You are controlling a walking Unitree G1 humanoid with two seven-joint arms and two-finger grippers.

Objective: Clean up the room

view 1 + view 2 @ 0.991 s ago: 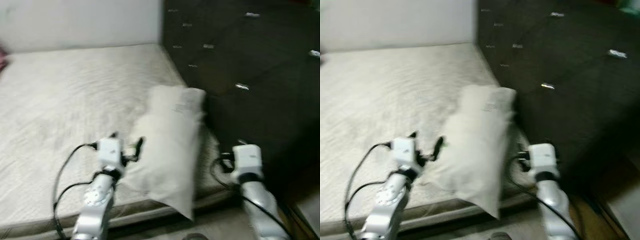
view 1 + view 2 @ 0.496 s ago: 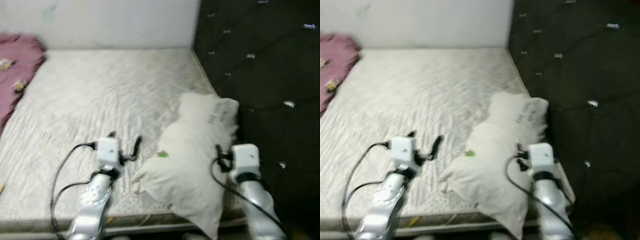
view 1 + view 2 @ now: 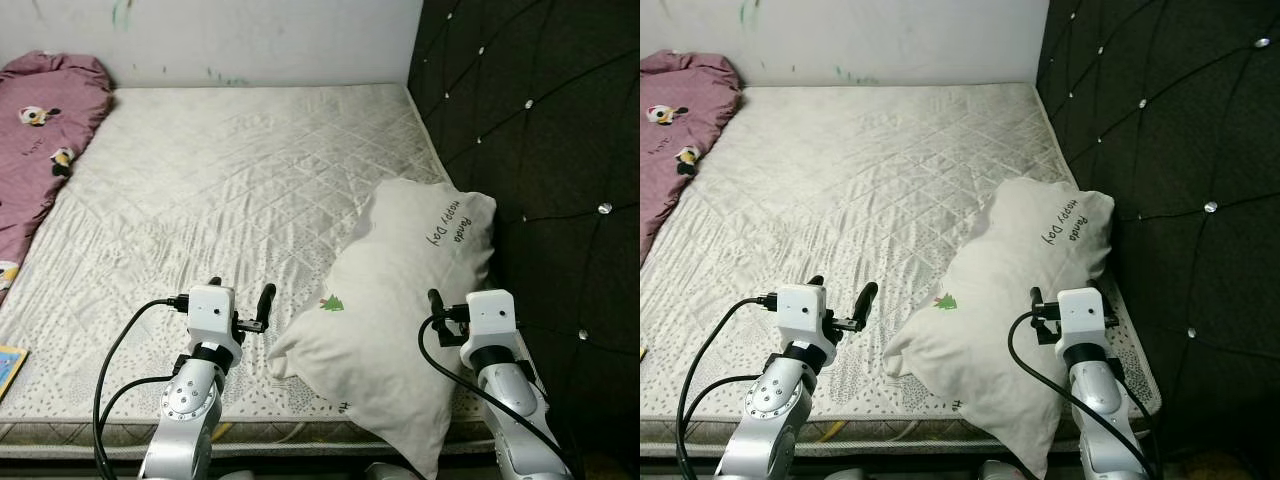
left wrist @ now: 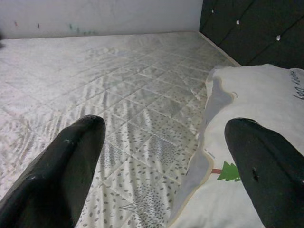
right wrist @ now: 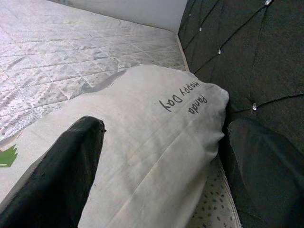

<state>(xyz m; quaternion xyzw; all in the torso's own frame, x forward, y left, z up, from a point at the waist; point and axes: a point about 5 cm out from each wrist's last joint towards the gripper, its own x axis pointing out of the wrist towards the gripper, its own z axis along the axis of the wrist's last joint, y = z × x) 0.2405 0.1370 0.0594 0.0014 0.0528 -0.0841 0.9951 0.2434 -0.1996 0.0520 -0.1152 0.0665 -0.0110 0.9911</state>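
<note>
A white pillow [image 3: 400, 310] printed with "Happy Day Panda" and a small green tree lies on the front right part of the bare quilted mattress [image 3: 240, 170], its far end against the headboard and its near corner hanging over the front edge. My left gripper [image 3: 240, 292] hovers open over the mattress just left of the pillow, with nothing between its fingers [image 4: 71, 156]. My right gripper [image 5: 168, 126] is open at the pillow's right side, between pillow and headboard, holding nothing.
A dark tufted headboard [image 3: 540, 130] runs along the right side. A pink printed blanket [image 3: 40, 130] lies along the mattress's left edge. A small coloured flat item [image 3: 10, 365] sits at the front left. A white wall [image 3: 250, 35] closes the far end.
The camera has swung and steadied: the picture went from blurred to sharp, and the pink blanket came into view on the left. Both arms have shifted beside the pillow.
</note>
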